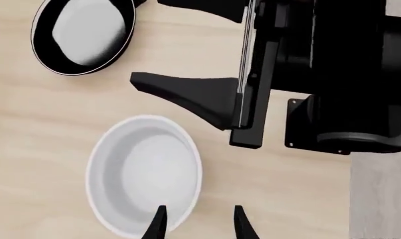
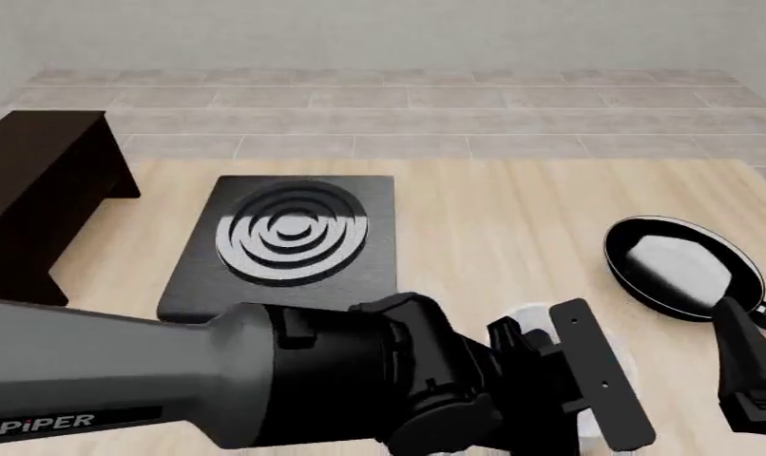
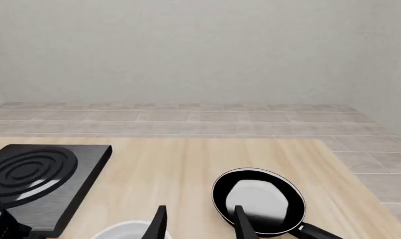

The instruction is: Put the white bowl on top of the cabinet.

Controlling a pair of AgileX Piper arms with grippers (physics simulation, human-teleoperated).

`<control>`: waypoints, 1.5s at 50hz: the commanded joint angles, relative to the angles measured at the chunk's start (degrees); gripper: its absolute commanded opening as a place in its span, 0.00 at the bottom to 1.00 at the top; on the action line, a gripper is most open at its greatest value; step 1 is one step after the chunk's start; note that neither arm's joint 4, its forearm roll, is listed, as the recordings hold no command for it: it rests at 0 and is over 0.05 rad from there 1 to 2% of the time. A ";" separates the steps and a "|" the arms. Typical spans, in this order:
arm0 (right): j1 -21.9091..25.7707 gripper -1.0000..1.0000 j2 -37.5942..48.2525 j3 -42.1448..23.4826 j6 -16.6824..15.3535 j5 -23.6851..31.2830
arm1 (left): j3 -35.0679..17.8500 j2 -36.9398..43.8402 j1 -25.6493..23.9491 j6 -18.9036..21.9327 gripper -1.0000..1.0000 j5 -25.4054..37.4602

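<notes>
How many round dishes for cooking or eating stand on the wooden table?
2. The glossy white bowl sits near the table's front edge, under the left gripper. The black frying pan lies at the right. The left arm may hide others.

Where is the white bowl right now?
The white bowl sits on the wooden table, directly under the left gripper in the left wrist view, near the frying pan; the front view mostly hides it.
</notes>
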 commanded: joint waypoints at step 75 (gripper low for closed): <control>0.00 1.00 0.15 0.07 0.03 -0.21 | -2.56 5.36 3.29 8.30 0.00 2.14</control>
